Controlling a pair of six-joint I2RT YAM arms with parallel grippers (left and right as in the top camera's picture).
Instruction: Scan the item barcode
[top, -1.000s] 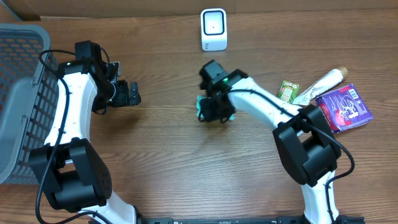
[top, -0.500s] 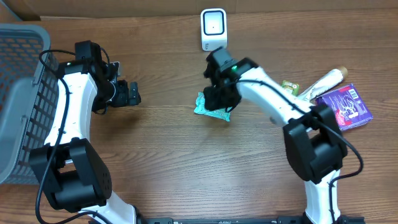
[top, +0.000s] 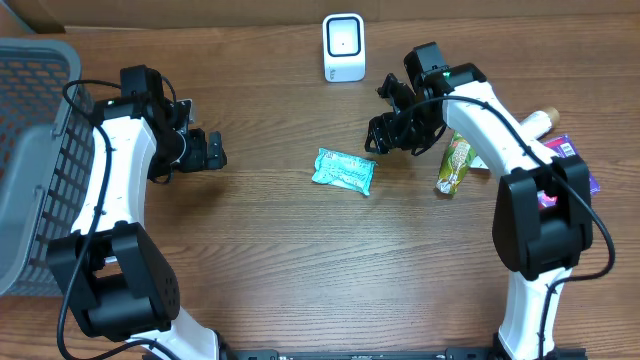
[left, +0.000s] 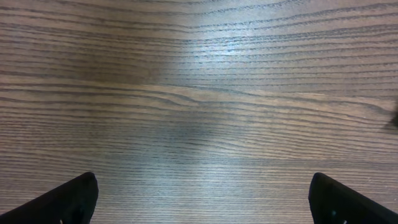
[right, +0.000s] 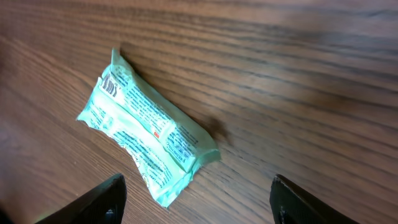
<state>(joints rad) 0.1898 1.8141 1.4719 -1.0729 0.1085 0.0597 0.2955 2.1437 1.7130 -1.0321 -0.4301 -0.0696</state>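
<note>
Black-fingered, the right gripper (right: 198, 186) hangs with its jaws well apart and nothing between them, bare wood showing in the gap. Just ahead of it in the wrist view lies the mint-green packet (right: 149, 140), flat on the wooden table (top: 300, 260), printed side up, lying at a slant, one crimped end toward the upper left. From overhead, that right gripper (top: 388, 133) sits up and to the right of the packet (top: 343, 170), near it but clear of it, no contact at all. The white scanner (top: 343, 47) stands upright at the far edge of the table, well apart from the packet, which lies near the middle of the table. Over on the other side, the left gripper (top: 210, 150) is spread wide and empty, and its wrist camera shows only wood grain between the two dark fingertips (left: 74, 196). Left of the right arm there's a green pouch (top: 455, 165), with a purple package (top: 575, 165) and a pale tube (top: 540, 120) partly hidden behind the arm. A grey mesh basket (top: 35, 120) fills the left edge.
</note>
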